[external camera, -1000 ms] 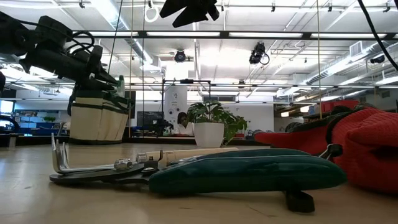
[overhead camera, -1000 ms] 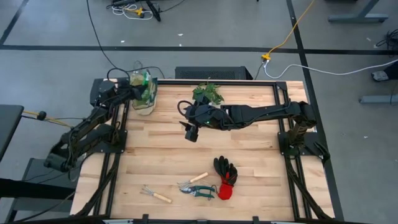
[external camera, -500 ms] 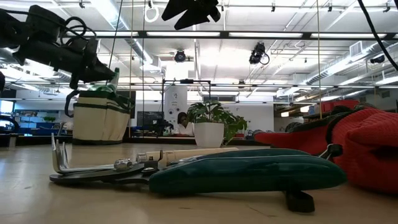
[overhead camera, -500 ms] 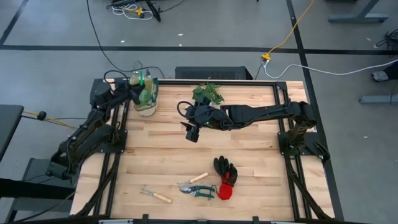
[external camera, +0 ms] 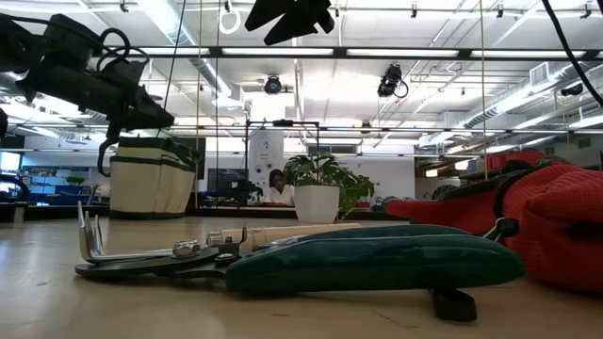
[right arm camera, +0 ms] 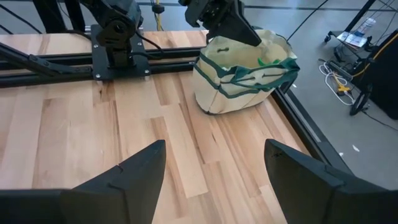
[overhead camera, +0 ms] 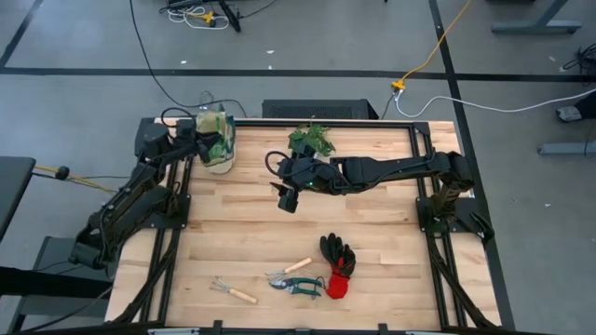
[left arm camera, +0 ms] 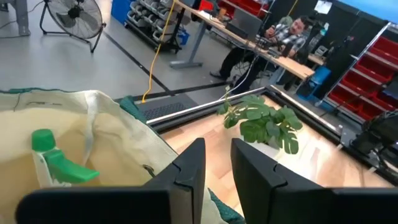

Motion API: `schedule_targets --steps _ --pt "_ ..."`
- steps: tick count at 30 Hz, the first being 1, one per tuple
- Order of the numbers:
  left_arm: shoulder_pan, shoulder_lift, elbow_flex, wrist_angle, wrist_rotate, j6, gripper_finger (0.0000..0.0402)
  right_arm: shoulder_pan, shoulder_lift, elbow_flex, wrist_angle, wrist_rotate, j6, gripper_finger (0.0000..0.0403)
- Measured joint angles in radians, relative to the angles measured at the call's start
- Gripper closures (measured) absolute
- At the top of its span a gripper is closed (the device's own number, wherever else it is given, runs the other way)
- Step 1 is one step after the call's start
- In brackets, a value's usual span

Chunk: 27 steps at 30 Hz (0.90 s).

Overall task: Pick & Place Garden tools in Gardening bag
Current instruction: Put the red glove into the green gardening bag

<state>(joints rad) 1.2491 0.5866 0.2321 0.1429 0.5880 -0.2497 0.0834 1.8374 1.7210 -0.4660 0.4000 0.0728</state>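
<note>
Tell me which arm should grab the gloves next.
Right. Its open claw hangs over mid-table, nearer the gloves at the front edge. The left claw sits at the bag in the far corner, with the spray bottle already inside.

Two dark jointed arms with looped black cables and flat, angular black fingers [right arm camera: 314, 177]

Round beige canvas gardening bag [overhead camera: 217, 144] upright at tabletop's far left corner, green plastic spray bottle [left arm camera: 55, 160] inside. Black-and-red gloves [overhead camera: 338, 265], teal-handled pruning shears [overhead camera: 296, 283], wooden-handled hand rake [overhead camera: 232, 291] lie near front edge.
</note>
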Motion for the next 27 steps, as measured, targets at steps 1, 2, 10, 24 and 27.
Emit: schedule_targets --steps 1,2,10,24,27 --pt "0.0 -0.002 0.0 0.0 0.0 0.0 0.0321 0.0 0.0 0.0 0.0 0.0 0.001 0.0128" --pt "0.0 -0.006 0.0 0.0 0.0 0.0 0.0321 0.0 0.0 0.0 0.0 0.0 0.001 0.0128" --pt "0.0 -0.056 0.0 0.015 0.081 -0.086 0.0321 0.0 0.0 0.0 0.0 0.0 0.001 0.0128" --pt "-0.075 -0.246 0.0 0.106 0.472 -0.283 0.0321 0.003 0.0 0.0 -0.04 -0.053 0.037 0.0128" --pt "-0.126 -0.28 0.0 0.138 0.495 -0.338 0.0321 0.004 0.0 0.0 -0.049 -0.063 0.051 0.0128"
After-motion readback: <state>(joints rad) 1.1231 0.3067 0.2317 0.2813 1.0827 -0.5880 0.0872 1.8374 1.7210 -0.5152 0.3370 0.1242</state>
